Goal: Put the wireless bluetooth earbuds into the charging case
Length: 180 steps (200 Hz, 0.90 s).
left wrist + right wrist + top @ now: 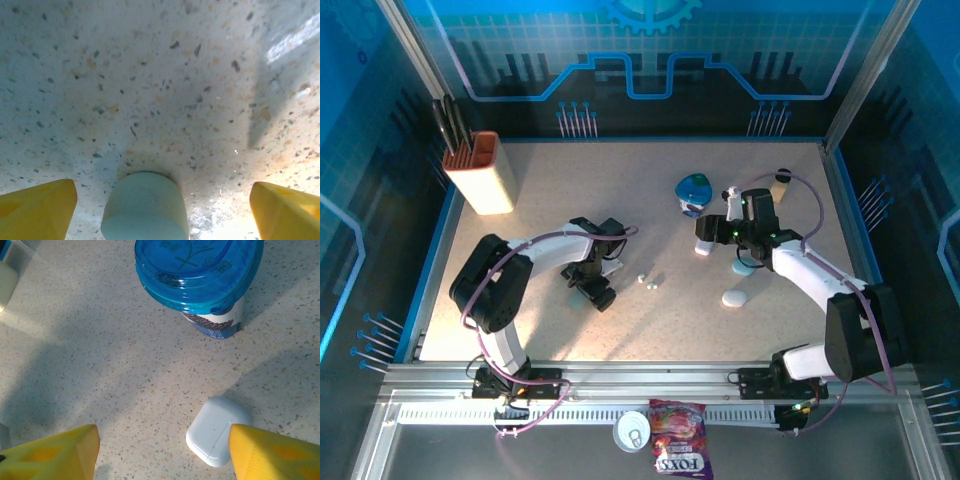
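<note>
Two white earbuds (647,282) lie loose on the speckled desk (558,202), side by side between my two arms and just right of my left jaws. My left jaws stand wide open low over the desk. Their yellow fingertips (40,207) are well apart from a pale teal rounded piece (145,207) that sits between them; what it is I cannot tell. My right jaws are spread wide too and hold nothing. A closed white charging case (212,432) lies on the desk just beside one of their fingertips (270,452), and a blue-lidded cup (200,275) is beyond it. Near my right arm rest a pale teal case (745,268) and another white case (735,297). A knife block (490,175) stands at the far left. A candy bag (678,452) and a can (632,430) lie past the near rail.
</note>
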Each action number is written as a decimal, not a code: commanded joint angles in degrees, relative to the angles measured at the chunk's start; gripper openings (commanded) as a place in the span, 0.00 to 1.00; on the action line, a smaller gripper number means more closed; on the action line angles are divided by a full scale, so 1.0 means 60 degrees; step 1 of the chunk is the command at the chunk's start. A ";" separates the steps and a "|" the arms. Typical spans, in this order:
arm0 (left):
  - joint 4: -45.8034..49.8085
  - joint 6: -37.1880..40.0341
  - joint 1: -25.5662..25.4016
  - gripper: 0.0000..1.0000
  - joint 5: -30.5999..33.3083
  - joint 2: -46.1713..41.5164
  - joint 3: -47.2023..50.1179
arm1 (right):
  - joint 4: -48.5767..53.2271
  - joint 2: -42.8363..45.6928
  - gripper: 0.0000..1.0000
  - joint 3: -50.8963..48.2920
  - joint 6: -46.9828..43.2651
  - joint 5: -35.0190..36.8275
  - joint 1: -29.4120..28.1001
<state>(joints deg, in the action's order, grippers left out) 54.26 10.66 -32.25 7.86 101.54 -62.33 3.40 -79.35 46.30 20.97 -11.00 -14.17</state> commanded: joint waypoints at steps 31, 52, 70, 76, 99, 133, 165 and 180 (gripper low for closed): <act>0.0646 -0.0472 0.0184 0.67 -0.0185 0.0199 -0.0160 | -0.0154 -0.0118 0.70 -0.0164 -0.0097 -0.0057 0.0033; 0.0650 -0.0527 0.0219 0.63 -0.0071 0.0261 -0.0180 | -0.0172 -0.0181 0.70 -0.0087 -0.0082 -0.0136 0.0026; 0.0630 -0.0581 0.0229 0.59 0.0114 0.0369 -0.0189 | -0.0171 -0.0160 0.70 -0.0042 -0.0068 -0.0159 0.0031; 0.0603 -0.0603 0.0233 0.55 0.0213 0.0413 -0.0190 | -0.0176 -0.0122 0.70 -0.0027 -0.0068 -0.0171 0.0030; 0.0571 -0.0644 0.0233 0.48 0.0385 0.0514 -0.0189 | -0.0138 -0.0052 0.70 -0.0027 -0.0097 -0.0115 0.0025; 0.0510 -0.0780 0.0259 0.37 0.0523 0.0457 -0.0245 | -0.0220 0.0127 0.70 -0.0029 -0.0140 -0.0164 0.0026; 0.0176 -0.1511 0.0518 0.36 0.0736 -0.0076 -0.0562 | -0.0973 0.0405 0.70 -0.0157 -0.0754 -0.0642 -0.0236; -0.0023 -0.2138 0.0717 0.36 0.0820 -0.0424 -0.0842 | -0.1611 0.0589 0.72 -0.0306 -0.1418 -0.0746 -0.0609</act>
<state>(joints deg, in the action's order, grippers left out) 55.40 4.16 -29.87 10.46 103.44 -63.94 0.99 -78.74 45.71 18.52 -12.64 -14.90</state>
